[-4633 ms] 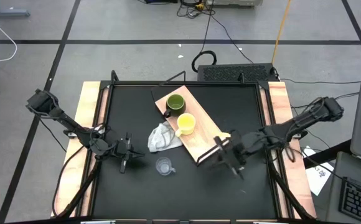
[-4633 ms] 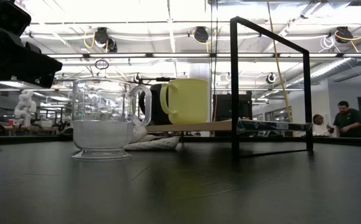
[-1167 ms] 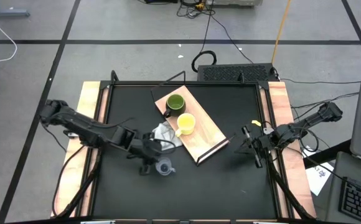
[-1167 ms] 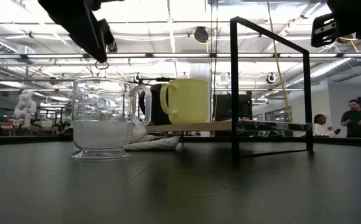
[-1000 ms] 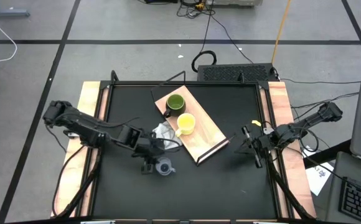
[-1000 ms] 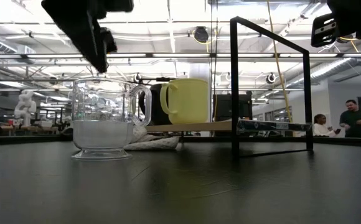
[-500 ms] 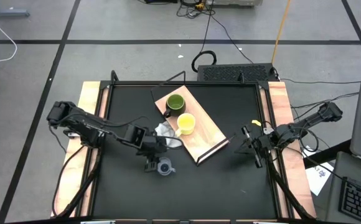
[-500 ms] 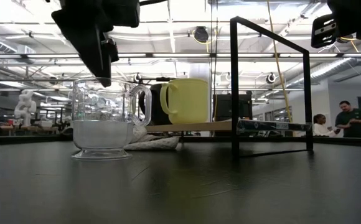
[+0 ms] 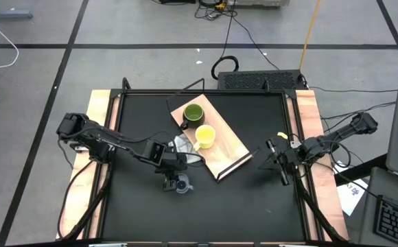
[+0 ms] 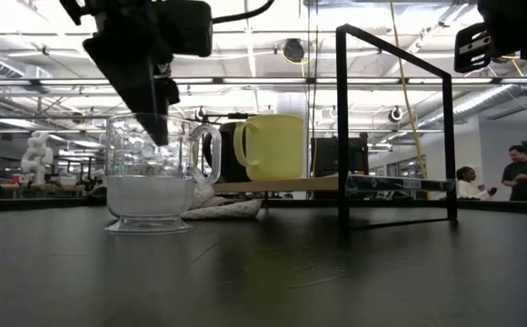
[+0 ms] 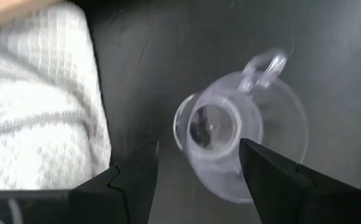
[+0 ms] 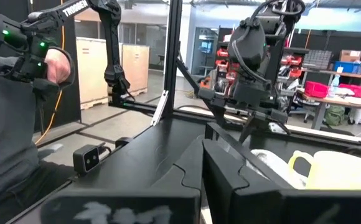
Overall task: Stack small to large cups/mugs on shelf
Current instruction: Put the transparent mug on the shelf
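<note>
Overhead shot first: the shelf (image 9: 221, 145) is standing on the black tabletop (image 9: 144, 206), its long axis running diagonally from the far left toward the near right. On it the dark green mug (image 9: 193, 113) is sitting at the far-left end with its mouth up, and the bright yellow mug (image 9: 206, 136) is sitting right next to it, also mouth up, handle poking out toward the white cloth (image 9: 180, 147) that's bunched up off the shelf's left edge. The clear glass cup (image 9: 181, 185) is standing on the tabletop just in front of that cloth, off the shelf. The left gripper (image 9: 172, 180) is hanging right over the cup. The right gripper (image 9: 278, 167) is parked well off by the table's right edge.

Table-level camera: the glass cup (image 10: 151, 174) is standing upright, handle sticking out sideways toward the yellow mug (image 10: 271, 147), which is upright on the shelf board (image 10: 282, 185) with the dark green mug mostly hidden behind it. The left gripper's dark body is hanging above the cup, with one finger (image 10: 157, 118) dipping to rim height. People are standing around far back in the room.

Left wrist camera: looking straight down into the cup's open mouth (image 11: 221, 127), fingers (image 11: 134, 177) spread wide apart with the rim between them, nothing pinched. Cloth (image 11: 40, 106) just beside.

Right wrist camera: that gripper's fingers (image 12: 230, 177) are pressed together, holding nothing, with the yellow mug (image 12: 342, 169) farther off.
</note>
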{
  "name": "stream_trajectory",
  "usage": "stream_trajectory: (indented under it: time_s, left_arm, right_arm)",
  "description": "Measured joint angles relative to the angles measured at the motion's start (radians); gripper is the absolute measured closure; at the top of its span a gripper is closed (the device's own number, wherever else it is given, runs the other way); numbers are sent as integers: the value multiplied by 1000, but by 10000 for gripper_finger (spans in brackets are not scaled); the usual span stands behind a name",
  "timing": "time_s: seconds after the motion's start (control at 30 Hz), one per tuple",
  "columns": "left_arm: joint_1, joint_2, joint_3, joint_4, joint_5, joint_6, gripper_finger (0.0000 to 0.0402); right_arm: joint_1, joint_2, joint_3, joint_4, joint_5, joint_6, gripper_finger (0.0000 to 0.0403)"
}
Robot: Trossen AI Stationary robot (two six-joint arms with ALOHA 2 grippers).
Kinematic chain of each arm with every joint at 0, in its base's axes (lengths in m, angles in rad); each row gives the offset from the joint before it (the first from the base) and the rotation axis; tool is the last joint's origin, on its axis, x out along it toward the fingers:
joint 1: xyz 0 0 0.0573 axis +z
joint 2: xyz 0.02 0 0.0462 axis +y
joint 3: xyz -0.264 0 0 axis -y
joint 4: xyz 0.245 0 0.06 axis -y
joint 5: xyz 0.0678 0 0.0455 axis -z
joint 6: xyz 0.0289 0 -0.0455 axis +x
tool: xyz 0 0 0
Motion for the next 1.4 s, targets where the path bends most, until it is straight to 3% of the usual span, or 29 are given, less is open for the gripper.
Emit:
stream_trajectory:
  time_s: [0.47, 0.57, 0.77, 0.83, 1.4]
  left_arm:
    - [-12, 74, -1, 50, -6, 21, 189]
    - [-21, 79, -1, 58, -10, 34, 229]
    - [-40, 77, 0, 94, -11, 39, 363]
    - [-47, 77, 0, 92, -11, 44, 389]
    - [-87, 77, -1, 209, -57, 30, 399]
  right_arm:
    - [0, 7, 0, -4, 0, 9, 403]
    - [0, 5, 0, -2, 0, 7, 403]
    - [0, 6, 0, 5, 0, 4, 403]
    - [0, 6, 0, 8, 0, 3, 403]
    - [0, 6, 0, 8, 0, 2, 403]
